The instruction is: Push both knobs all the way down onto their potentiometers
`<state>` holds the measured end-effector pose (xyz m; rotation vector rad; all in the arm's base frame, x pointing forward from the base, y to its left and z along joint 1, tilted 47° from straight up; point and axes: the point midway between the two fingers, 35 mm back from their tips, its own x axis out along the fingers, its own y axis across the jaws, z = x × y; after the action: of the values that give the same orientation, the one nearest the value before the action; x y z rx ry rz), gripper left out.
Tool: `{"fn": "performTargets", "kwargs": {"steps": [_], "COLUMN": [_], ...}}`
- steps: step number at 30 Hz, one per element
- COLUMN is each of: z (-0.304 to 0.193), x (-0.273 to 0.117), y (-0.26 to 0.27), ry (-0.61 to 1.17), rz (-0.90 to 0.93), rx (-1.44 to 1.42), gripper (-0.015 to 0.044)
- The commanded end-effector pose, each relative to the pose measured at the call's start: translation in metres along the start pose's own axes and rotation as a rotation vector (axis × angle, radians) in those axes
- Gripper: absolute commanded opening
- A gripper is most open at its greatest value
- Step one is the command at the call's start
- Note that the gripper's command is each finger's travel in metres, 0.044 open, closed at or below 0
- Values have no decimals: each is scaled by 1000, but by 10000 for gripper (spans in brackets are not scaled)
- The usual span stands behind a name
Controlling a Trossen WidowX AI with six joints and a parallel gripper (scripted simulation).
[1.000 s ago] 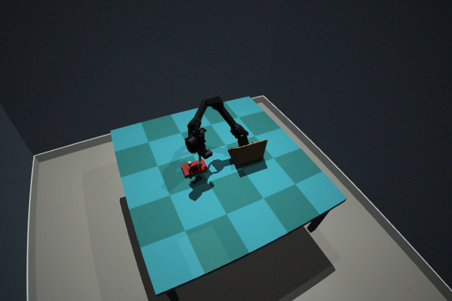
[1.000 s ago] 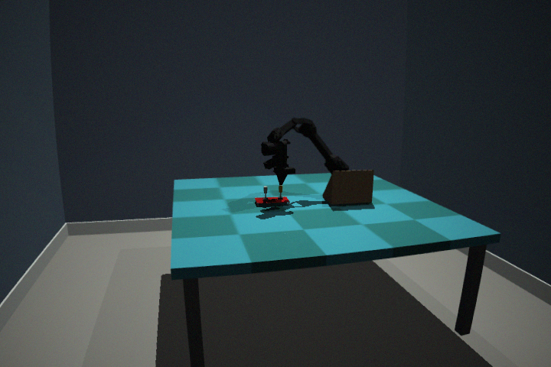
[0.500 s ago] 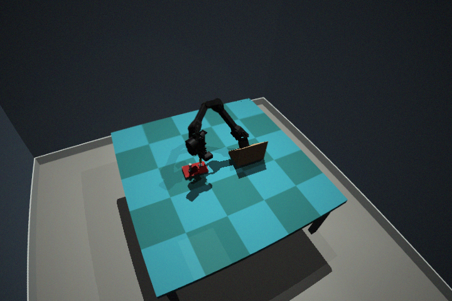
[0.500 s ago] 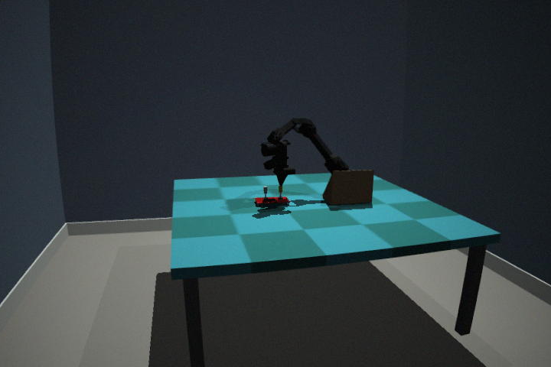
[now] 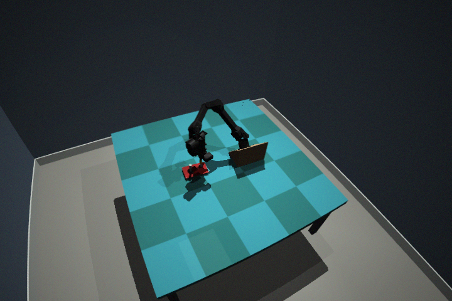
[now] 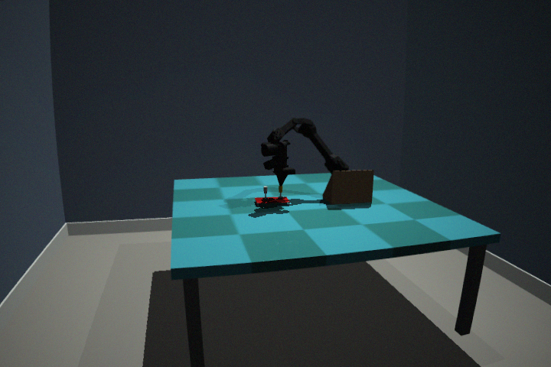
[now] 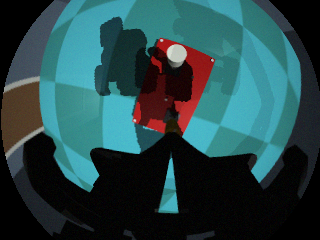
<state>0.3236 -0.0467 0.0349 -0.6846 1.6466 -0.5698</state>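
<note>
The red circuit board [image 5: 186, 175] [image 6: 259, 201] [image 7: 199, 82] stands on the table. A white knob [image 6: 265, 189] [image 7: 176, 55] [image 5: 189, 165] stands raised on its shaft, with a gap below it, over the board's far end in the wrist view. An orange-brown knob [image 6: 280, 189] [image 7: 172, 125] stands upright over the other end; the exterior view shows a thin shaft below it. My gripper [image 6: 280, 185] [image 7: 171, 135] is shut, with nothing between its fingers. Its tips are right at the top of the orange-brown knob and hide part of it in the wrist view. Whether they touch it is too small to tell.
A brown upright panel [image 5: 248, 155] [image 6: 352, 186] stands on the checkered table [image 5: 244, 227] [image 6: 276, 241], to the right of the board and near the arm's base. The arm arches over from there. Its shadow falls across the board.
</note>
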Motion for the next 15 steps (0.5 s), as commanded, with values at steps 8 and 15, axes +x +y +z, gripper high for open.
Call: {"fn": "performTargets", "kwargs": {"steps": [8, 15], "z": [0, 0], "x": [6, 6], "y": [-1, -1], "ry": [-3, -3], "rz": [-3, -3], "rx": [-3, -3], "gripper": [0, 0]}}
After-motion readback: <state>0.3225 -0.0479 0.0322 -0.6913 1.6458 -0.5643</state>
